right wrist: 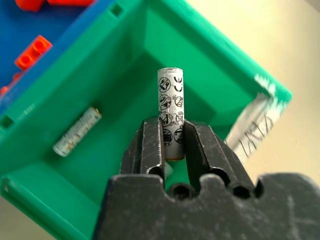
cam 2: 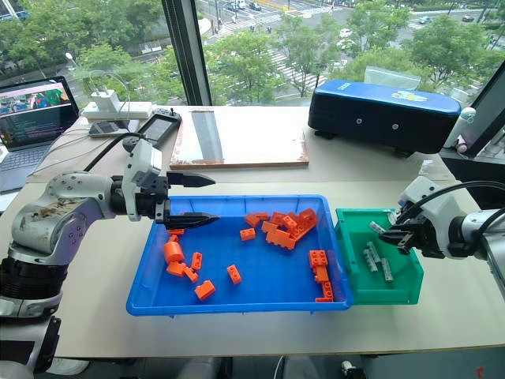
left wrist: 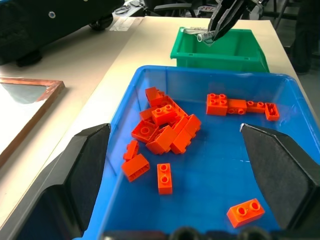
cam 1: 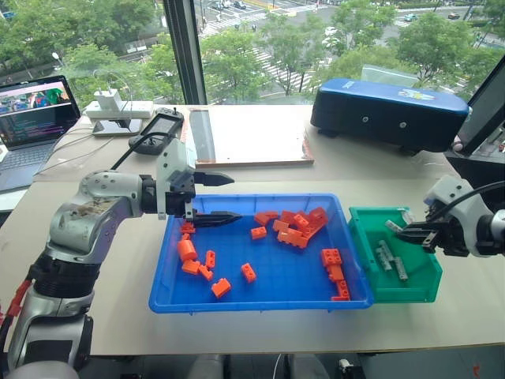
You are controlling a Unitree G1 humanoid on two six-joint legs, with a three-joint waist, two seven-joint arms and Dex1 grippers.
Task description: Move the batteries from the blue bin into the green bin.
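Item, right tool (right wrist: 172,142): clamped on one battery (right wrist: 170,107), which stands out past the fingertips along the tool's own line, directly over the green bin (cam 1: 364,260); you have only to part the jaws, in my judgement, and it drops in.
Item, green bin: three or so batteries (cam 1: 388,259) on its floor; touching the blue bin (cam 1: 237,302) on the desk (cam 1: 118,316).
Item, blue bin: orange toy bricks (cam 1: 293,227) scattered; no battery that you can make out among them.
Item, left tool (cam 1: 207,199): open and empty, level above the blue bin's far-left part.
Note: the right wrist view gives you the grip and the battery's printed label; the head views give the bins' layout.
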